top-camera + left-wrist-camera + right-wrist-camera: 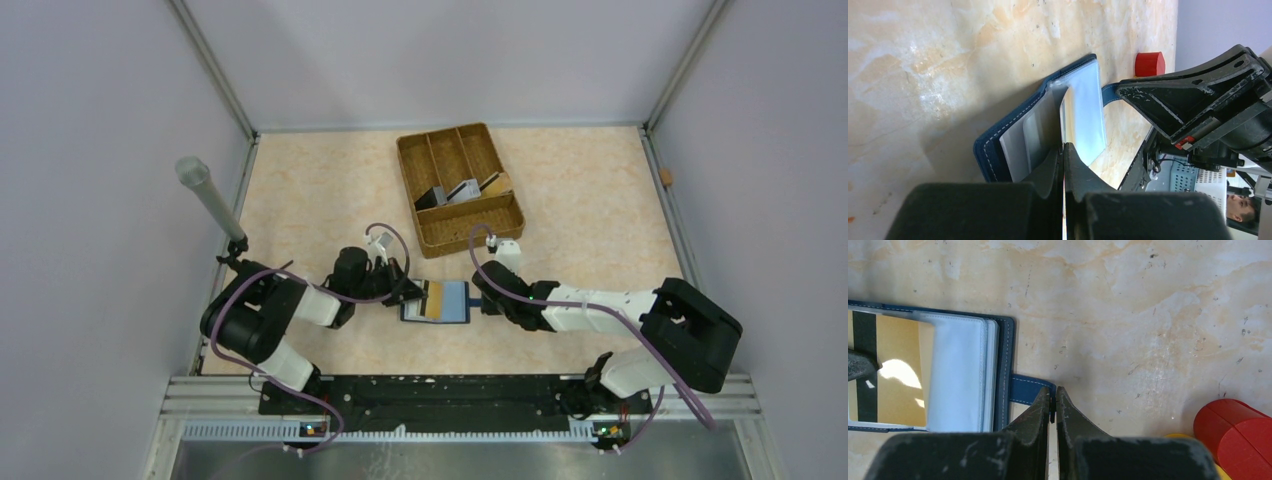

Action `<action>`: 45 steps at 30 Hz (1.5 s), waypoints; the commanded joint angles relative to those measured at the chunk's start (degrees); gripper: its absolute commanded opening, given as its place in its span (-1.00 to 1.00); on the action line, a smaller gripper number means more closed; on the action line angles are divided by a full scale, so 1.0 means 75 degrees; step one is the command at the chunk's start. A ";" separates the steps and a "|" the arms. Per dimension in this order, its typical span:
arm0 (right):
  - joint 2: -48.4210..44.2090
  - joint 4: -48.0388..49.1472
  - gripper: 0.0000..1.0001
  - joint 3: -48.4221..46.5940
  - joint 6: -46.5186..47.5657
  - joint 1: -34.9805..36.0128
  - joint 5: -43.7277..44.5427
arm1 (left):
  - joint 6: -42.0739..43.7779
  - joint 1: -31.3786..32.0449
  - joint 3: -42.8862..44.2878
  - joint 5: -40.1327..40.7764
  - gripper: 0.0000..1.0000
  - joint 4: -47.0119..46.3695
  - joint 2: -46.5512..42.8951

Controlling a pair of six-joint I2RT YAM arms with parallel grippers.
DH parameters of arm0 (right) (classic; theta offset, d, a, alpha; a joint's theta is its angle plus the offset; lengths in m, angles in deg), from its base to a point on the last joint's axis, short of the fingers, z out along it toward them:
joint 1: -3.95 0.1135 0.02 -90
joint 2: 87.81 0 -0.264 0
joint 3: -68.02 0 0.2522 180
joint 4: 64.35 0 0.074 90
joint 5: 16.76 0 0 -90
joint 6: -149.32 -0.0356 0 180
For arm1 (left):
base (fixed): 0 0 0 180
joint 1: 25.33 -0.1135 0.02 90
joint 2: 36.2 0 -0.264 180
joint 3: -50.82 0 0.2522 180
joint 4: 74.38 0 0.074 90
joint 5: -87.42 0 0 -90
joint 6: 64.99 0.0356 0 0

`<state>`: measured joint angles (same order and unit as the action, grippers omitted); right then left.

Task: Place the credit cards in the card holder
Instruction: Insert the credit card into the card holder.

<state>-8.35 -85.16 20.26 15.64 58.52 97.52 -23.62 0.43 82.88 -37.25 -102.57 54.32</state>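
1. Nearest me, the left gripper (1064, 147) has its fingers pressed together on a gold card (895, 375), pinching it by its left long edge.
2. That card has a black stripe along its length. Its long axis runs away from me, near to far on the table (330, 190), parallel to the spine of the card holder (455, 302).
3. The card's right long edge points toward the snap-tab side, and it looks tucked just under a clear sleeve (955, 375). I cannot tell how far in it sits.
4. The card holder lies open and flat between the two grippers. Its open width runs left to right, with the navy cover underneath and the pale sleeves facing up.
5. Its snap tab (1025, 390) sticks out of the right side, pointing toward my right arm.
6. The right gripper (1053, 392) is closed on the end of that tab, its fingertips meeting there low on the table.
7. Just right of that gripper, a red round piece (1233, 435) stands on the table with a yellow piece (1180, 436) touching it.
8. Farther back sits a brown woven tray (470, 232), set at a slight angle. Several grey and dark cards (462, 190) lean tilted inside its compartments, well apart from the holder.
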 commanded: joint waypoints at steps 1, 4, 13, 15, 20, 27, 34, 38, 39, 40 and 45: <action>0.0057 0.0034 -1.00 -0.0159 -0.0009 -0.0068 -0.0046 | 0.0275 -0.0007 -0.0121 0.0419 -1.00 -0.0547 0.0210; 0.0069 0.0023 -1.00 -0.0168 -0.0004 -0.0058 -0.0050 | 0.0115 0.0035 -0.0227 0.0405 -1.00 -0.1007 0.0354; 0.0055 -0.0044 -1.00 -0.0191 -0.0027 -0.0067 -0.0048 | -0.0209 0.0414 -0.0283 0.0398 -1.00 -0.1548 0.0821; 0.0036 -0.0041 -1.00 -0.0205 -0.0041 -0.0060 -0.0048 | -0.0279 0.0490 -0.0295 0.0414 -1.00 -0.1577 0.0857; -0.0007 -0.0071 -1.00 -0.0207 -0.0078 -0.0066 -0.0028 | -0.0465 0.0584 -0.0321 0.0610 -1.00 -0.1285 0.0788; -0.0041 -0.0117 -1.00 -0.0239 -0.0145 -0.0065 -0.0021 | -0.0507 0.1155 0.0102 0.1251 -0.81 -0.0215 0.0682; -0.0249 -0.0565 -1.00 -0.0302 -0.0423 -0.0063 0.0362 | -0.0067 0.1426 0.0628 0.2107 -0.49 0.1860 -0.0040; -0.0379 -0.0736 -1.00 -0.0275 -0.0524 -0.0062 0.0549 | 0.0280 0.1489 0.0928 0.2618 -0.22 0.3130 -0.0573; -0.0394 -0.0748 -1.00 -0.0266 -0.0537 -0.0062 0.0564 | 0.0353 0.1515 0.0996 0.2744 -0.15 0.3393 -0.0688; -0.0413 -0.0752 -1.00 -0.0261 -0.0549 -0.0065 0.0567 | 0.0401 0.1542 0.1055 0.2837 -0.07 0.3615 -0.0796; -0.0368 -0.0706 -1.00 -0.0242 -0.0530 -0.0065 0.0561 | 0.0563 0.1719 0.1289 0.3064 0.17 0.4254 -0.1151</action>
<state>-9.93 -89.05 20.07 12.05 58.41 99.37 -22.81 12.54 91.36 -19.24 -80.80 47.63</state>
